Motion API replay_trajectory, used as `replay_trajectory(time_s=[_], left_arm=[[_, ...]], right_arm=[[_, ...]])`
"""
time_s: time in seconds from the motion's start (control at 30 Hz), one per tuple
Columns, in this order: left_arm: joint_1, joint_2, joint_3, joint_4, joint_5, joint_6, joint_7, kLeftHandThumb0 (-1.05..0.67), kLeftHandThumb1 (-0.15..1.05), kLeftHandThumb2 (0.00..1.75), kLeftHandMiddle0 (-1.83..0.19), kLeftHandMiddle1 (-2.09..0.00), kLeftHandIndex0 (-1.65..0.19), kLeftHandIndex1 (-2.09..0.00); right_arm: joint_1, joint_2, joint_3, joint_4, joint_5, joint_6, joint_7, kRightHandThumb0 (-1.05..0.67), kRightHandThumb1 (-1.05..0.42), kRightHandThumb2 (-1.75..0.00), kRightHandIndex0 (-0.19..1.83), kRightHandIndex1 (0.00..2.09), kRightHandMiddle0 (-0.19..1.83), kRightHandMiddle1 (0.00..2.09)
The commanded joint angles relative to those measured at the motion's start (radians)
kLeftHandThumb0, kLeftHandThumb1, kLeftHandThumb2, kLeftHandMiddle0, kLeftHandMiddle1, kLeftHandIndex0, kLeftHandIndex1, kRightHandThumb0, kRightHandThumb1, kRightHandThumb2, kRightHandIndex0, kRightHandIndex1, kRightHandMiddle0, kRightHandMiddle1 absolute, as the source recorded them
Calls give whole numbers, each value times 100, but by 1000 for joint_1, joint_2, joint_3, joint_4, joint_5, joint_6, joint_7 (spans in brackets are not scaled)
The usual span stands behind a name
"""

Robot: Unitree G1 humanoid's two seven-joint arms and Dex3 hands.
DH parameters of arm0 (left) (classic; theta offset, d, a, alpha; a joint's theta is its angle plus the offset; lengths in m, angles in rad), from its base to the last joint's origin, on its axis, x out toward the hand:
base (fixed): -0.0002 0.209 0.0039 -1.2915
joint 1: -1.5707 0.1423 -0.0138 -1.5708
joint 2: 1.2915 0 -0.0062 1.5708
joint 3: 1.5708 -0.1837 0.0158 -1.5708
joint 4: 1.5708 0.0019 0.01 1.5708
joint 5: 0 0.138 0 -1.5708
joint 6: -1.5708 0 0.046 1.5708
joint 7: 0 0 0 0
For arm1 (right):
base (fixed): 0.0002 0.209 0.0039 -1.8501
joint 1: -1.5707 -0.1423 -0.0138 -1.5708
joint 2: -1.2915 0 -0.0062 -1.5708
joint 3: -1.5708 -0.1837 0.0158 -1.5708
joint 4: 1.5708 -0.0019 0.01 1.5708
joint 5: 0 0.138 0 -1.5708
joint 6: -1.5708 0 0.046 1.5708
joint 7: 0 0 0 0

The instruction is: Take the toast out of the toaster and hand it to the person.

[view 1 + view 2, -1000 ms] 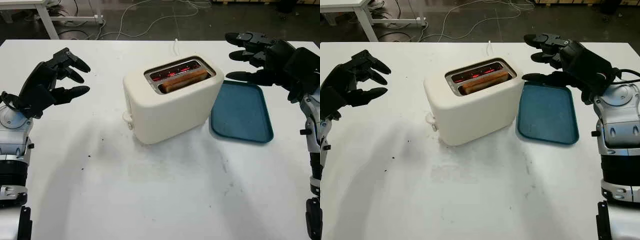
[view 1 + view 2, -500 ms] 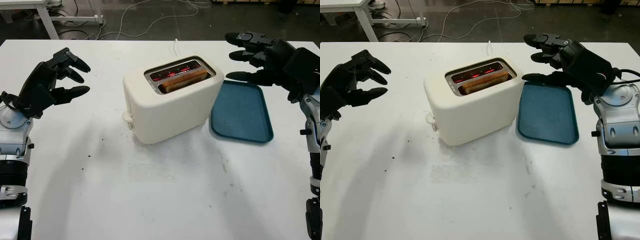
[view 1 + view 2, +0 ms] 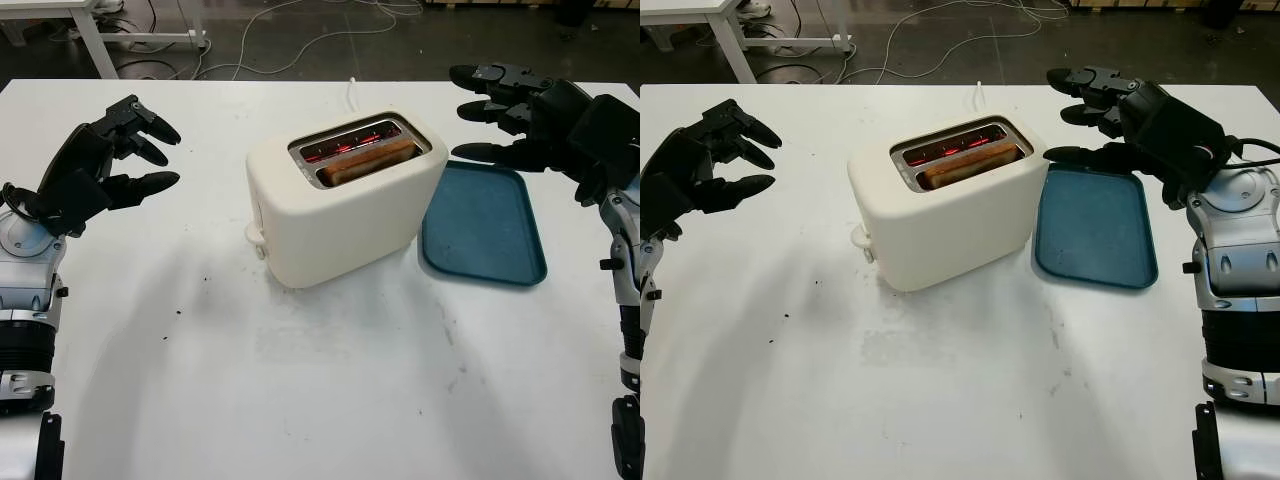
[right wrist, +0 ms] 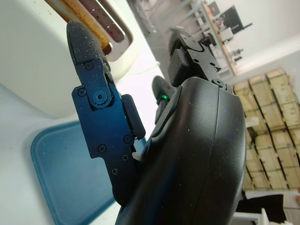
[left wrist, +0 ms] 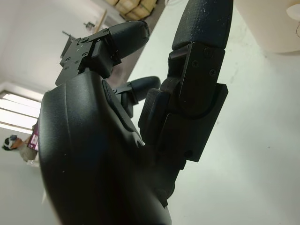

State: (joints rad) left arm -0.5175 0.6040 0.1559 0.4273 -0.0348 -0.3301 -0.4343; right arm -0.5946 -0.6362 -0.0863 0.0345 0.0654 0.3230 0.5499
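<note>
A cream toaster (image 3: 340, 215) stands at the middle of the white table, its slots glowing red inside. One brown slice of toast (image 3: 368, 160) sits in the nearer slot, its top edge just above the rim. My left hand (image 3: 110, 160) hangs open above the table, well to the left of the toaster. Off the toaster's right end, above the far edge of a blue tray (image 3: 485, 225), my right hand (image 3: 515, 110) is open and holds nothing. The toast edge (image 4: 75, 9) also appears in the right wrist view, beyond one finger (image 4: 89, 51).
The blue tray lies flat to the right of the toaster. A white cord (image 3: 352, 90) runs from behind the toaster off the table's far edge. Beyond the table is dark floor with cables and a white table leg (image 3: 95, 40). Bare tabletop (image 3: 320, 390) spreads in front.
</note>
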Motion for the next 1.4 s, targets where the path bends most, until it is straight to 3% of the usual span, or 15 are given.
replay_trajectory(time_s=[0.0, 1.37], left_arm=[[11, 1, 10, -2, -2, -8, 11, -105, 92, 16, -17, -154, -17, -144], [4, -3, 6, 2, 0, -5, 6, -105, 92, 16, -16, -155, -16, -145]], right_arm=[[-2, 9, -7, 0, 15, 0, 3, -63, -79, 0, 0, 60, 27, 4], [0, 1, 0, -13, -8, -6, -10, -66, -80, 0, 0, 64, 29, 6]])
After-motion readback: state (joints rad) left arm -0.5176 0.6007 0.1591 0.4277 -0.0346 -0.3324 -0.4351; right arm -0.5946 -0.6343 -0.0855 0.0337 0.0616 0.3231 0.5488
